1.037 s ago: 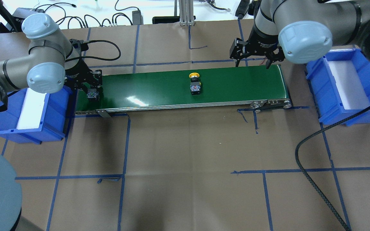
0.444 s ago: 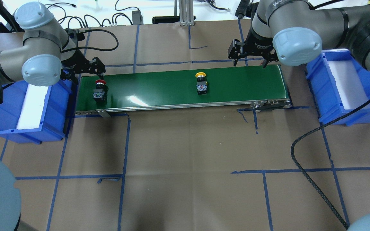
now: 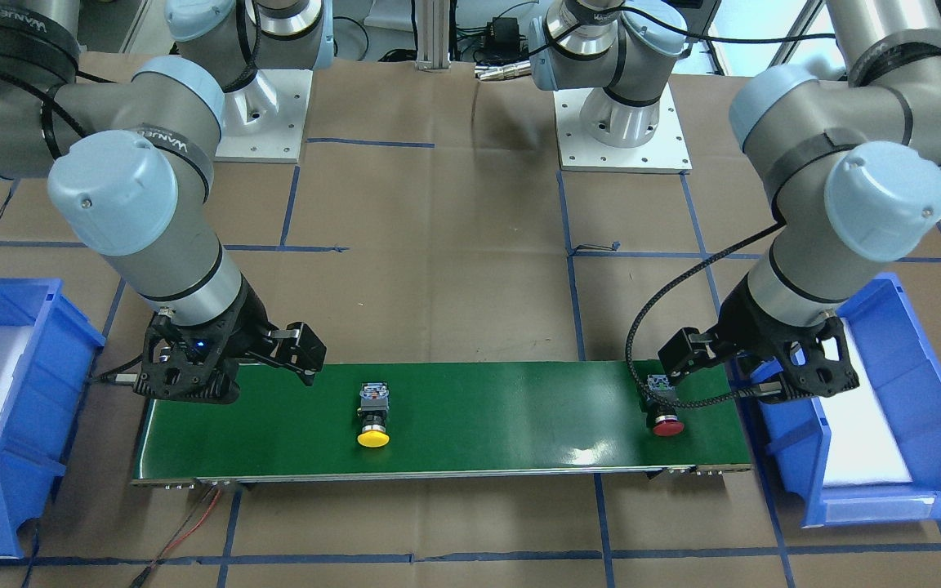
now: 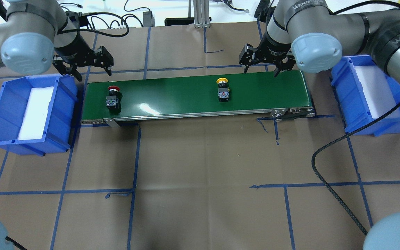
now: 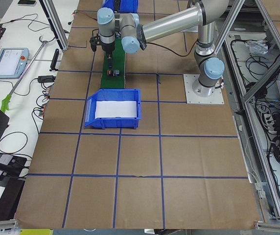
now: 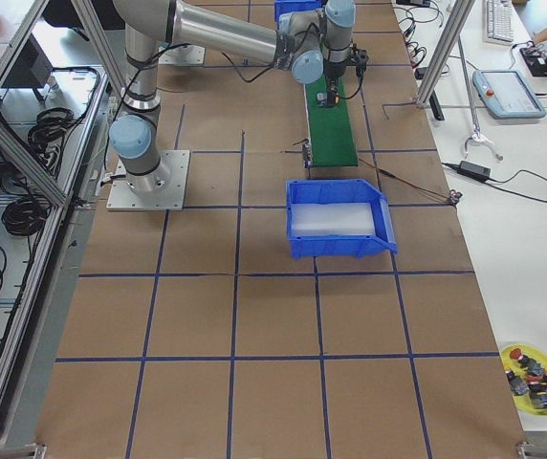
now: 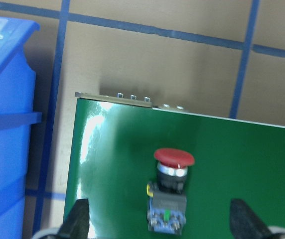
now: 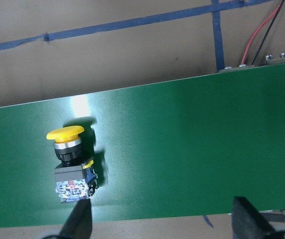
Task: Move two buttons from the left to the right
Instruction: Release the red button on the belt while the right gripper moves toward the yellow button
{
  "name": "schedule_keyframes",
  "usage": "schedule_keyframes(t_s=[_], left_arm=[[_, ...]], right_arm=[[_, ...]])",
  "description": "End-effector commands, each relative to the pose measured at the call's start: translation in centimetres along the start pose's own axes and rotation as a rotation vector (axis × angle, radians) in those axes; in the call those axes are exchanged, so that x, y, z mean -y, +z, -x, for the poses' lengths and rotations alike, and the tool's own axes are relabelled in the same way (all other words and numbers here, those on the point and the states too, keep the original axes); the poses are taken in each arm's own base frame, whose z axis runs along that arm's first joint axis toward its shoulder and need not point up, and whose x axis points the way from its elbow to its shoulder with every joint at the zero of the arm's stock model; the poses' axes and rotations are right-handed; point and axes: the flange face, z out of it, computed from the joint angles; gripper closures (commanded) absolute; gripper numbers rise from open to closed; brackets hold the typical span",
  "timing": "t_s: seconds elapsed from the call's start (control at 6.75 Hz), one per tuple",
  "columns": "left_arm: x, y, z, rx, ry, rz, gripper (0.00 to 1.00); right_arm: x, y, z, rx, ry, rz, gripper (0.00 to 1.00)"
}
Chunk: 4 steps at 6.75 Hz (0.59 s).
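The red button lies on its side at the left end of the green conveyor belt. The yellow button lies on its side right of the belt's middle. My left gripper is open and empty, above the belt's far left edge, clear of the red button. In the left wrist view the red button lies between the open fingers. My right gripper is open and empty over the belt's far right edge. The right wrist view has the yellow button at lower left.
A blue bin with a white foam liner stands left of the belt. A second blue bin stands to its right. A black cable loops over the table's right side. Blue tape lines cross the brown paper.
My left gripper let go of the red button on the belt's left end and drew back from it. Both buttons moved rightward along the belt. My right gripper shifted slightly left.
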Motion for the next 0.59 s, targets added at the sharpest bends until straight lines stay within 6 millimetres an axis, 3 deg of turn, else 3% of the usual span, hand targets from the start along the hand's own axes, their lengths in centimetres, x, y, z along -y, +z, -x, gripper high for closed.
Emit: schedule_keyframes(t_s=[0.0, 0.15, 0.44], left_arm=[[-2.9, -6.9, -3.4, 0.002, 0.045, 0.036, 0.0], [-5.6, -9.3, -4.4, 0.001, 0.072, 0.006, 0.0], [-8.0, -7.8, -3.7, 0.008, 0.079, 0.039, 0.0]], right_arm=[[1.1, 1.5, 0.0, 0.005, -0.002, -0.033, 0.0], [1.2, 2.0, 0.0, 0.011, -0.002, -0.034, 0.0], [1.3, 3.1, -0.2, 0.001, -0.001, -0.017, 0.0]])
